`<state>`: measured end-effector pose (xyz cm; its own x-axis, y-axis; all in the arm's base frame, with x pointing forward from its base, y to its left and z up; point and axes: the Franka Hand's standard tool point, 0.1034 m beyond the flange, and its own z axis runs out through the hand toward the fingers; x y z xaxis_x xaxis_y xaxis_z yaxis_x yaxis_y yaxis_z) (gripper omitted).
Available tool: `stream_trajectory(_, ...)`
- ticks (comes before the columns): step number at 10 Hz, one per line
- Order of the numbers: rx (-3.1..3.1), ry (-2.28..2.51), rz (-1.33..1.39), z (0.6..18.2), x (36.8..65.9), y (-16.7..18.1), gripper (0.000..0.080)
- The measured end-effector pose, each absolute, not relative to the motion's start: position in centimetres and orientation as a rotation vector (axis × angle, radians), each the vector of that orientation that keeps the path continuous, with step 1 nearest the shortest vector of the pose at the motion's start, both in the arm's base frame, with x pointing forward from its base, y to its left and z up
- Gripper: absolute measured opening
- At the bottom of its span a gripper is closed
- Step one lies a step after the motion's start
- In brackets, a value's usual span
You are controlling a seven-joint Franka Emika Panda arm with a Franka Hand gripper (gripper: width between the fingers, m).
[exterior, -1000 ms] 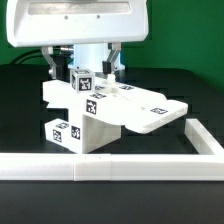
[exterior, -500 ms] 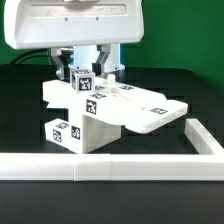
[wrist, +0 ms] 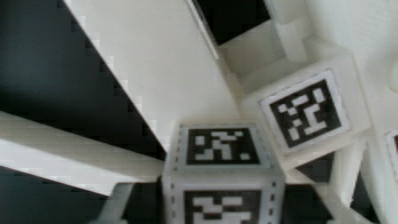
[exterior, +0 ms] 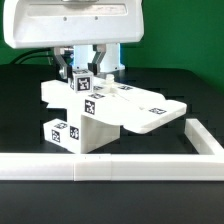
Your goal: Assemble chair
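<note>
The partly built white chair [exterior: 118, 112] stands in the middle of the black table, a flat panel [exterior: 152, 108] reaching toward the exterior view's right. A square leg [exterior: 84, 82] with black-and-white tags stands upright on its left part. My gripper [exterior: 84, 76] comes down from above, and its fingers [exterior: 68, 70] press against both sides of that leg. In the wrist view the leg's tagged end [wrist: 224, 148] fills the space between the jaws of my gripper [wrist: 222, 205]. Another tagged part [wrist: 306, 108] and slanting white braces [wrist: 157, 70] lie beyond it.
A long white border rail [exterior: 110, 167] runs along the table's front and turns back at the exterior view's right [exterior: 206, 141]. A tagged block [exterior: 62, 131] forms the chair's lower left corner. The arm's white body [exterior: 75, 22] hangs over the scene.
The fingers stood wide apart a second ago; they have drawn inward and now clamp the tagged square leg. The chair parts have shifted slightly to the exterior view's left.
</note>
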<state>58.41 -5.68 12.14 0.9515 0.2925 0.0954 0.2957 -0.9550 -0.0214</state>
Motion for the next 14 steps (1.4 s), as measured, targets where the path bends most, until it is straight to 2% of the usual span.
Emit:
stream_trajectory(6, -3.005, 0.528, -0.164, 12.2, 58.8, -5.4, 0.0284)
stream_trajectory(14, -2.639, 1.43, -0.143, 12.2, 59.3, -4.4, 0.0284)
